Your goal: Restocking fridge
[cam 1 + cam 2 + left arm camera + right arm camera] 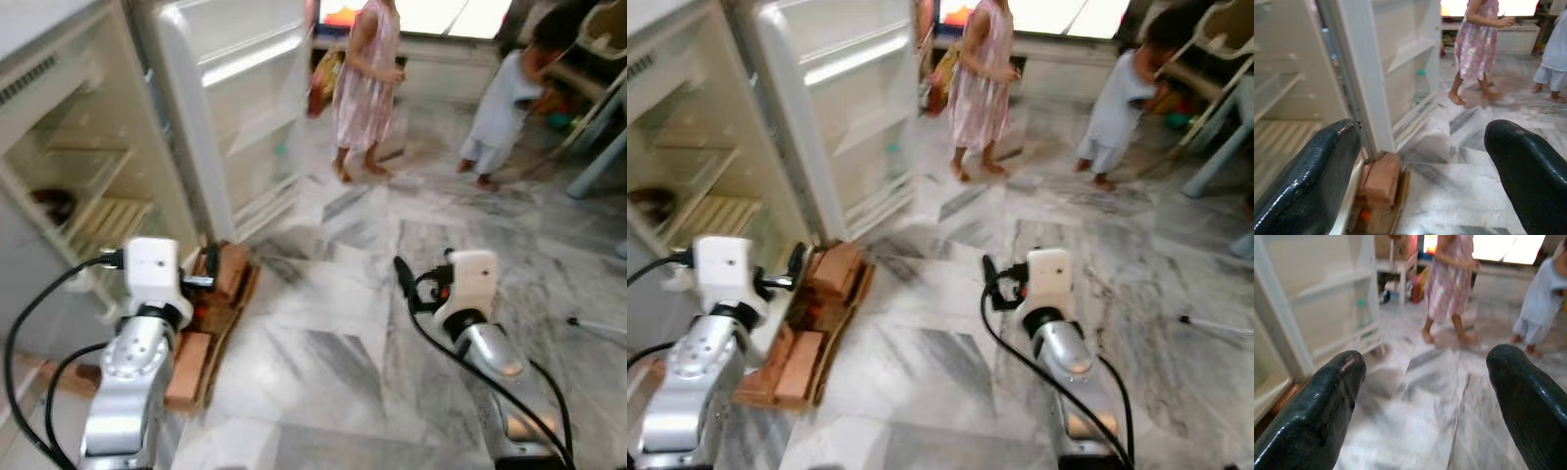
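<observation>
The fridge [69, 166] stands open at the robot's left, door [240, 88] swung wide. Both the left gripper [1422, 161] and right gripper [1425, 391] are raised with fingers apart, holding nothing. This looks like the approach step; next it likely needs to find an item to stock.

Both arms are rounded silver metal tubes, each topped by a boxy white wrist housing. Black cables loop from the housings down along the arms. The left end effector [208, 264] and right end effector [402, 277] each have two long black fingers [1312, 181] with a finely textured, slightly glossy surface and rounded tips.
</observation>
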Robot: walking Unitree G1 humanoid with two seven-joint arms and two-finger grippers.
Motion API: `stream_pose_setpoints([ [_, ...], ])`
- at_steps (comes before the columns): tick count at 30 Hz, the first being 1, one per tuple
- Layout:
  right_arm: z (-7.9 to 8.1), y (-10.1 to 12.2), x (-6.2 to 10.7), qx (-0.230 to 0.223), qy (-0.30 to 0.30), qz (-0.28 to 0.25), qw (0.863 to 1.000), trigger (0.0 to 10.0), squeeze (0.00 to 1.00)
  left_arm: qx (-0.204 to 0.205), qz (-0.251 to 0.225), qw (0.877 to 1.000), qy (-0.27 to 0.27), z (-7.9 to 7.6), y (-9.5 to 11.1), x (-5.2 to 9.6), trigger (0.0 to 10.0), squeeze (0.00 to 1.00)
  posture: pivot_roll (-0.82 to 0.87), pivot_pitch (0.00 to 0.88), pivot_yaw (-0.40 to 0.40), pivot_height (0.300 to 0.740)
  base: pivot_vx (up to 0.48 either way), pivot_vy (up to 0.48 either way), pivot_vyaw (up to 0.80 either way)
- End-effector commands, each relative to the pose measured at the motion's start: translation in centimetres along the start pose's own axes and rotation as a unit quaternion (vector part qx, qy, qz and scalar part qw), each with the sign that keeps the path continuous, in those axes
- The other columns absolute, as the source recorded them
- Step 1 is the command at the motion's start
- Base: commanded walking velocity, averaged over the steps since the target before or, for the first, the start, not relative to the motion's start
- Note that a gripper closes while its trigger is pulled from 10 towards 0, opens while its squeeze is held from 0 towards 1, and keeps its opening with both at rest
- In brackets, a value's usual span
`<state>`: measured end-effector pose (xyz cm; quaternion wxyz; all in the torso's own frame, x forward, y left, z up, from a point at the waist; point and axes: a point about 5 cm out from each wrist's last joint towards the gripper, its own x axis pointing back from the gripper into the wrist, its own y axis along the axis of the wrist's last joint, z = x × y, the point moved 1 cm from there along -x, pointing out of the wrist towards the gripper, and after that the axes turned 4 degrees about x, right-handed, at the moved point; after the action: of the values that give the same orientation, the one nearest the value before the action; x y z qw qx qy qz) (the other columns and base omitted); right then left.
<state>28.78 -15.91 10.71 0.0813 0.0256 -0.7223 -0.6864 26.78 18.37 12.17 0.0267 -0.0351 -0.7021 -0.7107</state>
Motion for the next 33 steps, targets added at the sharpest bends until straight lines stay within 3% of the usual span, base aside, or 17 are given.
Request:
stream_pose_setpoints([
  [1,0.6,0.6,-0.3,-0.002,0.008,-0.012,1.0,10.0,0.0,-0.005,0.0,1.0,0.013,0.7,0.1,0.1,10.0,0.0,0.08,0.086,-0.056,0.74,0.472,0.0,-0.8],
  [6,0.3,0.9,-0.5,0.004,-0.006,-0.022,1.0,10.0,0.0,-0.001,-0.001,1.0,0.013,0.3,0.0,0.2,10.0,0.0,0.07,0.083,-0.058,0.74,0.469,0.0,-0.8],
  [10,0.5,0.9,-0.5,0.007,-0.01,-0.025,1.0,10.0,0.0,0.009,-0.013,1.0,-0.022,-1.0,0.2,0.2,10.0,0.0,0.07,0.074,-0.06,0.74,0.47,0.0,-0.8],
  [18,0.8,1.1,-0.7,0.01,-0.009,-0.033,0.999,10.0,0.0,-0.006,-0.026,0.999,-0.04,-1.5,0.7,-0.1,10.0,0.0,0.07,0.066,-0.062,0.74,0.47,0.0,-0.8],
  [23,0.3,1.1,-0.8,0.055,-0.033,-0.039,0.997,10.0,0.0,-0.003,-0.028,0.999,-0.044,-1.7,0.7,-0.2,10.0,0.0,0.07,0.06,-0.06,0.74,0.469,0.0,-0.8],
  [25,0.2,1.1,-0.8,0.055,-0.036,-0.04,0.997,10.0,0.0,-0.003,-0.029,0.999,-0.045,-1.7,0.8,-0.3,10.0,0.0,0.07,0.059,-0.061,0.74,0.469,0.0,-0.8],
  [27,0.2,1.0,-0.9,0.022,-0.029,-0.037,0.999,10.0,0.0,-0.004,-0.032,0.998,-0.048,-1.8,0.8,-0.4,10.0,0.0,0.07,0.059,-0.06,0.74,0.469,0.0,-0.8],
  [33,0.6,1.4,-1.0,0.011,-0.019,-0.048,0.999,10.0,0.0,-0.003,-0.035,0.998,-0.048,-1.9,0.9,-0.6,10.0,0.0,0.07,0.061,-0.059,0.74,0.472,0.0,-0.8],
])
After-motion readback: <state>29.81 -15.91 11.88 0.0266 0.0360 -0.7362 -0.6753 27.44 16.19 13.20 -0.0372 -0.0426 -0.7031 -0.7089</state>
